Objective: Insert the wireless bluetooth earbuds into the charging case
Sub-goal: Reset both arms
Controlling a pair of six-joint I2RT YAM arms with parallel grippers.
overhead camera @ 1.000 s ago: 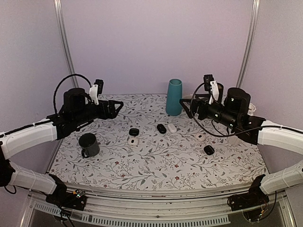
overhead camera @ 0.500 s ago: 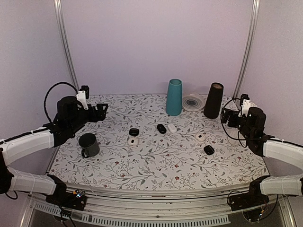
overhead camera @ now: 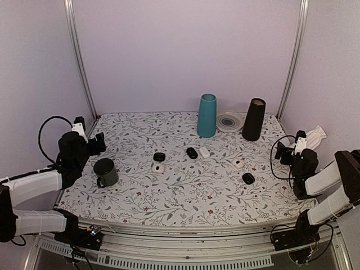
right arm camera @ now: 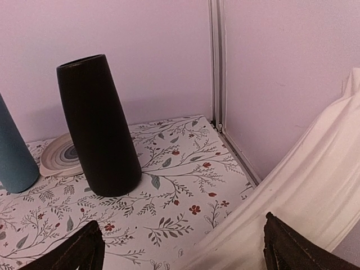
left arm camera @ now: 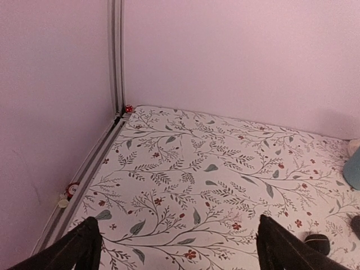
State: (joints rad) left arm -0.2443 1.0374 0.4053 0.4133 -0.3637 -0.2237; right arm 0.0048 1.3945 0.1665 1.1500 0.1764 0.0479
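Table cover point(overhead camera: 185, 194) — matt, flat floral print; whether cloth or paper cannot be told. Frame post point(left arm camera: 116, 56) is dull brushed metal, walls point(overhead camera: 185, 50) a matt, even finish. Black vase point(right arm camera: 98, 124) is matt and smooth, teal vase point(overhead camera: 206, 115) smooth with a faint sheen, dark mug point(overhead camera: 105, 172) glossy; white cloth point(right arm camera: 306, 185) soft, matt, lying in folds — left gripper point(left arm camera: 175, 222) carries fingers point(left arm camera: 84, 244) that look like matt black plastic.

Only a sliver of the teal vase point(left arm camera: 355, 174) at the left wrist view's right edge; left claw's point(left arm camera: 176, 222) fingers cropped below.
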